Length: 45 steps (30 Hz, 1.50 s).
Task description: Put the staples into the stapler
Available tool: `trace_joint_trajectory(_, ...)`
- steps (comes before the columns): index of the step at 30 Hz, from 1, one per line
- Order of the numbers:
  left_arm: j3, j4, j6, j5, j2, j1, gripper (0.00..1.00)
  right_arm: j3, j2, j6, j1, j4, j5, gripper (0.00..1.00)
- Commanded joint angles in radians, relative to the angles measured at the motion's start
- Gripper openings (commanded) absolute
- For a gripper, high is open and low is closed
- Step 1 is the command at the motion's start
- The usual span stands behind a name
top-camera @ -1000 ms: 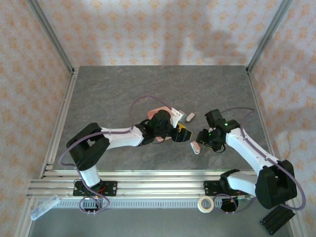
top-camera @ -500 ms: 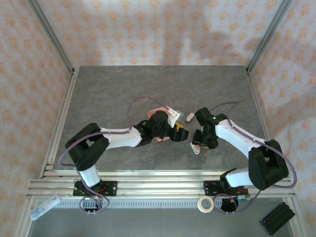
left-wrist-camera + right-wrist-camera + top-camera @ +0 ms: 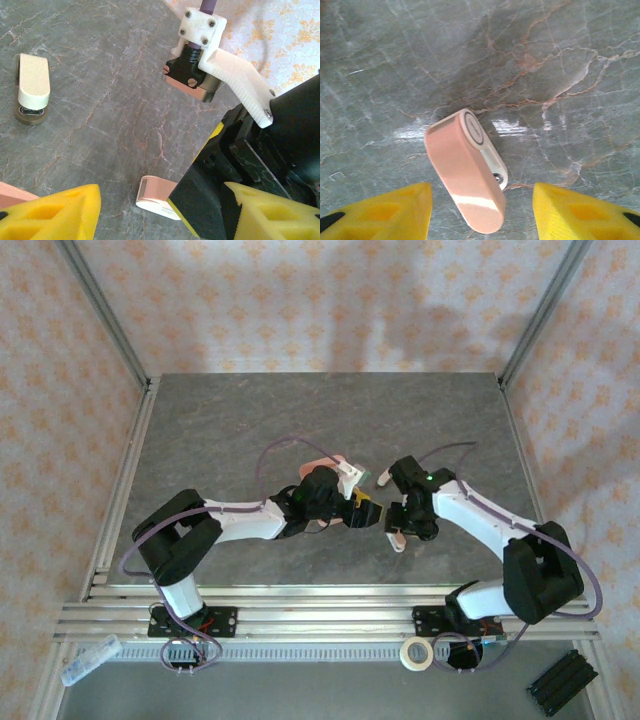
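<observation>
Bench (image 3: 220, 430) of grey stone holds all the things. The stapler (image 3: 467, 175) lies flat on it, near the middle. Its pink part is on top and its white part peeks out along one side. It lies at a slant.

The right gripper (image 3: 482, 200) hangs just over the stapler. Its two yellow fingers (image 3: 380, 210) are apart, one on each side. There is bare bench between each finger and the stapler, so nothing is held.

The left gripper (image 3: 162, 192) is close by and points at the right one. Its yellow fingers (image 3: 50, 215) are apart too, with nothing between them. From its camera, the stapler is half hidden behind a black and yellow finger of the right gripper.

A small cream piece (image 3: 32, 82) stands by itself farther back on the bench. A pink tray (image 3: 318, 460) sits behind the left arm, partly covered by it.
</observation>
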<state>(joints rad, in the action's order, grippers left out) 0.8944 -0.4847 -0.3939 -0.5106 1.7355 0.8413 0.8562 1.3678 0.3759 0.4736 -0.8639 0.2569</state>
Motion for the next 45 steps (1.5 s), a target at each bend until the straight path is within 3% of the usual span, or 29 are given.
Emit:
trace_joint_trajectory(1, -0.012, -0.046, -0.007, 0.032, -0.022, -0.014, 0.65, 0.028, 0.017, -0.028, 0.031, -0.03, -0.031, 0.56)
trace_joint_trajectory(15, -0.032, -0.046, -0.011, 0.047, -0.036, -0.018, 0.65, 0.008, 0.141, -0.032, 0.067, -0.001, -0.065, 0.51)
trace_joint_trajectory(28, -0.049, -0.033, -0.005, 0.071, -0.071, -0.025, 0.65, -0.006, 0.083, 0.045, 0.065, 0.025, -0.137, 0.27)
trace_joint_trajectory(37, -0.066, -0.036, -0.009, 0.086, -0.09, -0.037, 0.65, 0.043, 0.072, 0.028, -0.037, 0.062, -0.108, 0.24)
trace_joint_trajectory(45, -0.088, -0.011, -0.005, 0.111, -0.128, -0.049, 0.65, 0.171, 0.21, -0.057, -0.13, 0.077, -0.109, 0.23)
